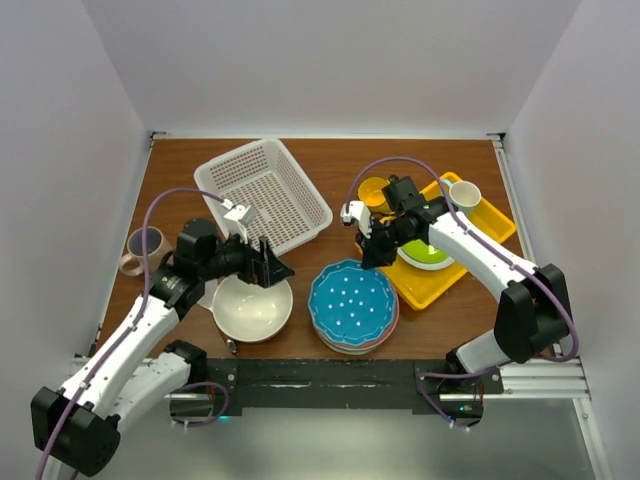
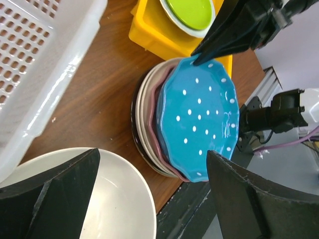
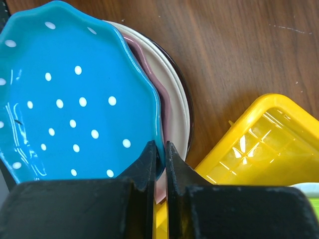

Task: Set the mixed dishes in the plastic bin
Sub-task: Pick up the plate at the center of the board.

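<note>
Blue white-dotted plate on top of the stack, near middle of the counter, straight over the pink dotted plate. Right claw pinched narrow on the wavy rim, on the side next to the yellow tray. Thin edge grip at 1 spot only, far from the plate's middle: likely to swing down or slide out on lifting, then drop back on the stack and chip. Could also drag the pink plate up, its rim just beside the finger. Tray wall close by, easy to clip on the way up. Short carry to the plastic bin at the back of the counter, left of centre. Left claw wide, holding nothing, above the large cream bowl, right beside that path: risk of the 2 arms meeting.
</note>
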Tool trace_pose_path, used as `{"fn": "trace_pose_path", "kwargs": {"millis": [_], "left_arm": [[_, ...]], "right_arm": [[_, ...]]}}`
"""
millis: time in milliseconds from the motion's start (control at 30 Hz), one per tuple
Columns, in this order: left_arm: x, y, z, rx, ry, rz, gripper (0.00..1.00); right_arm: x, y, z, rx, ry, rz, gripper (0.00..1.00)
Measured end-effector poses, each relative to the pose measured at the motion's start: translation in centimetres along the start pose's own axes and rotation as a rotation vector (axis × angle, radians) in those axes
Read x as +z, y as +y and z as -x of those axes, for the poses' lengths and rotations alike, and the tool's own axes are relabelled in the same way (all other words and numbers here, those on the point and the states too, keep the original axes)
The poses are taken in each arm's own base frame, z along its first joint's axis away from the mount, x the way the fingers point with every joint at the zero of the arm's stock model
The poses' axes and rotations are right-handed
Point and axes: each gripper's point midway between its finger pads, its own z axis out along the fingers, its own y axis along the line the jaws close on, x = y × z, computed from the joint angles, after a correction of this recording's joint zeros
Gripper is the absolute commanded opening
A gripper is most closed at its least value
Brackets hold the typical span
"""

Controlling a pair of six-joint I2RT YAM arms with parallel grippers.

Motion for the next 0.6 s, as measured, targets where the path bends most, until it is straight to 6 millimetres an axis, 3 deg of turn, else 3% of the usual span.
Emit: {"fn": "trace_pose_path", "kwargs": {"millis": [267,600], "left_arm": [[2.0,-1.2,-2.3,0.017,0.101,-0.012,0.93],[4.6,-3.3,-2.1,0.061,0.131,-0.019,0.95]], "right_arm": [[-2.8,-0.3,1.0,-0.007,-0.087,-0.012,0.00],[-4.3,-1.1,1.7,-0.014,-0.152,-0.018,0.00]]}}
